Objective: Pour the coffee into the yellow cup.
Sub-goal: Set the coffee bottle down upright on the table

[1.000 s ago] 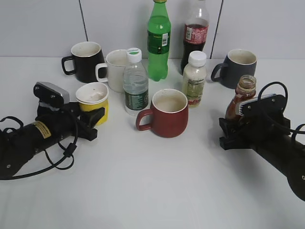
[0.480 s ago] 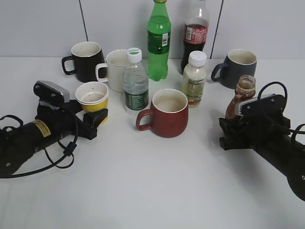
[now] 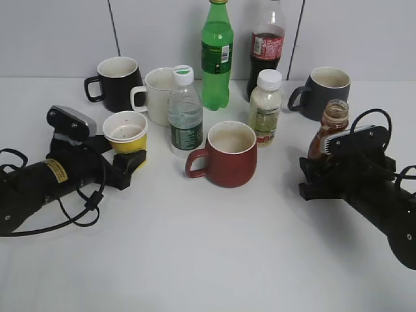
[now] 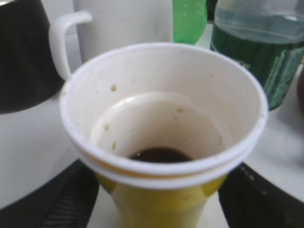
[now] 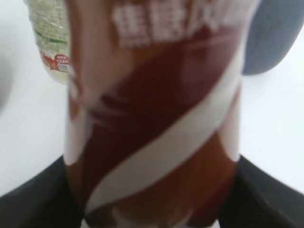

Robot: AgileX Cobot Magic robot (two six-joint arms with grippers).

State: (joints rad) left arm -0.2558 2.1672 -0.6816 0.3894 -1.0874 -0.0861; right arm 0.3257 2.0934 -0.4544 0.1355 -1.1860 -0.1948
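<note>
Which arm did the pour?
Right. The right gripper is around the coffee bottle, uncapped and upright. The left gripper sits at the yellow cup, letting go of it.

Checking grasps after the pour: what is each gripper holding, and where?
Left gripper is open around the yellow cup at its lower body; right gripper grips the coffee bottle around its lower body.

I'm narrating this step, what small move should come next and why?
Probably open the right pincer to let go of the coffee bottle: the pincer flanks the uncapped bottle, the left pincer brackets the cup, and coffee is already in it.
</note>
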